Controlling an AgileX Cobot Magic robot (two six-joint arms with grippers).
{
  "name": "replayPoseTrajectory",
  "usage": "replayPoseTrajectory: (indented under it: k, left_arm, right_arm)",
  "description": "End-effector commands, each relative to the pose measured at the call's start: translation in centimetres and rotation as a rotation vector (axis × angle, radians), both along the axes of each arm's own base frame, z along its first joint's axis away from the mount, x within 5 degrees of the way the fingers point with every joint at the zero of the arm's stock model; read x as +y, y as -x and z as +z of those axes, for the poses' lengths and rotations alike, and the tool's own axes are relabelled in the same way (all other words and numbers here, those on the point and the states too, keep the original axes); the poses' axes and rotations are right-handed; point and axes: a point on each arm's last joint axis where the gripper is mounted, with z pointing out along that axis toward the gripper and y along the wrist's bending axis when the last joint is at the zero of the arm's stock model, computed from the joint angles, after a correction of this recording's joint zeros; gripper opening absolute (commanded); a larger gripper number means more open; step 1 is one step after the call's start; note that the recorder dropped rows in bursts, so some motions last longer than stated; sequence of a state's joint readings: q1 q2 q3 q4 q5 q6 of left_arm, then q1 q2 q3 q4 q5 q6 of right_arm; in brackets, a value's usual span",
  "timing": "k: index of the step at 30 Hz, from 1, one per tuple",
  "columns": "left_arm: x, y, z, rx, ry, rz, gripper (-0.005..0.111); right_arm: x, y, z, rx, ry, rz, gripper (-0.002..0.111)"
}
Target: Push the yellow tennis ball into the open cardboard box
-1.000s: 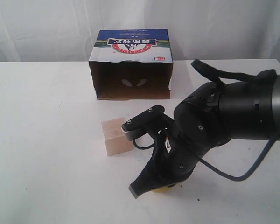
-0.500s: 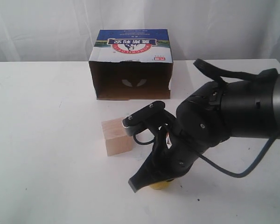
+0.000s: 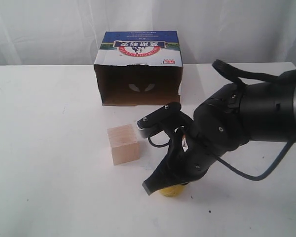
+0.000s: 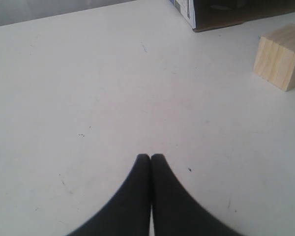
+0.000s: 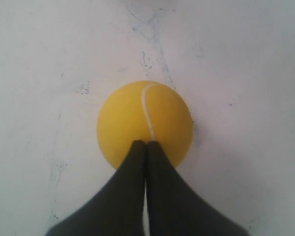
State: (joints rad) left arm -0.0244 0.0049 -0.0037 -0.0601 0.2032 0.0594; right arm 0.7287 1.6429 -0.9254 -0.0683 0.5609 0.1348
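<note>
One right claw (image 5: pixel 146 143), tips together, angled down over yellow tennis ball (image 5: pixel 144 114)

**Yellow, brown and black on white**

The ball (image 5: pixel 145 123) is bright yellow, crossed by one thin white curved seam. The box (image 3: pixel 138 69) is brown cardboard, shaded dark inside, with two pale marks on its back wall. Its top face is blue and white, with a red logo bearing white characters. The cube (image 4: pixel 281 63) is pale wood with fine straight grain lines. The left gripper (image 4: pixel 150 156) and the right gripper (image 5: pixel 146 142) are black. The table (image 3: pixel 49 148) is white with a few small dark specks. The curtain (image 3: pixel 49 29) behind it is white.
</note>
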Motion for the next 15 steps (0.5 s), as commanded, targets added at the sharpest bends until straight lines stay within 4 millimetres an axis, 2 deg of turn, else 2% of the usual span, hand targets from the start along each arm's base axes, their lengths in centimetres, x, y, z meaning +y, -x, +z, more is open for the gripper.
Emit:
replayPoseTrajectory:
  k: [1, 5, 10, 13, 15]
  left_arm:
    - [0.0, 0.0, -0.1, 0.000, 0.010, 0.005, 0.000]
    - [0.0, 0.0, -0.1, 0.000, 0.010, 0.005, 0.000]
    - [0.0, 0.0, -0.1, 0.000, 0.010, 0.005, 0.000]
    - [0.0, 0.0, -0.1, 0.000, 0.010, 0.005, 0.000]
    - [0.0, 0.0, -0.1, 0.000, 0.010, 0.005, 0.000]
  right_arm:
    - [-0.6, -0.8, -0.1, -0.035, -0.011, -0.015, 0.000]
    - [-1.0, -1.6, 0.2, -0.082, -0.018, -0.014, 0.000]
    - [-1.4, -3.9, 2.4, -0.165, -0.023, -0.032, 0.000]
    - [-1.4, -4.3, 3.5, -0.171, -0.021, -0.040, 0.000]
    - [-1.0, -3.7, 3.9, -0.159, -0.038, -0.037, 0.000]
